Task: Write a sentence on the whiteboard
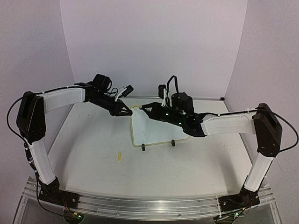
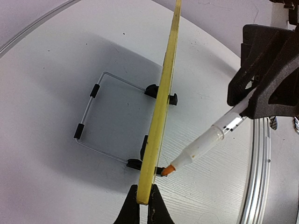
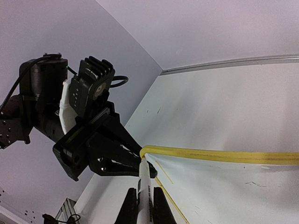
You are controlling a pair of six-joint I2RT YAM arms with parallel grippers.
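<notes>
The whiteboard [image 1: 156,127] stands tilted on two black clip feet, white face toward the arms, with a thin yellow rim [image 3: 219,155]. My left gripper [image 2: 144,205] is shut on the rim at the board's top left corner [image 1: 131,110]. My right gripper [image 3: 145,205] is shut on a white marker [image 3: 144,184]. The marker's orange tip [image 2: 169,170] sits at the board's face right by that corner. No readable sentence shows there, only one short yellowish stroke [image 3: 163,172] beside the tip.
A small yellow marker cap [image 1: 119,156] lies on the white table [image 1: 84,154] left of the board's feet. A wire stand [image 2: 105,119] props the board from behind. Lilac walls close in the back and both sides.
</notes>
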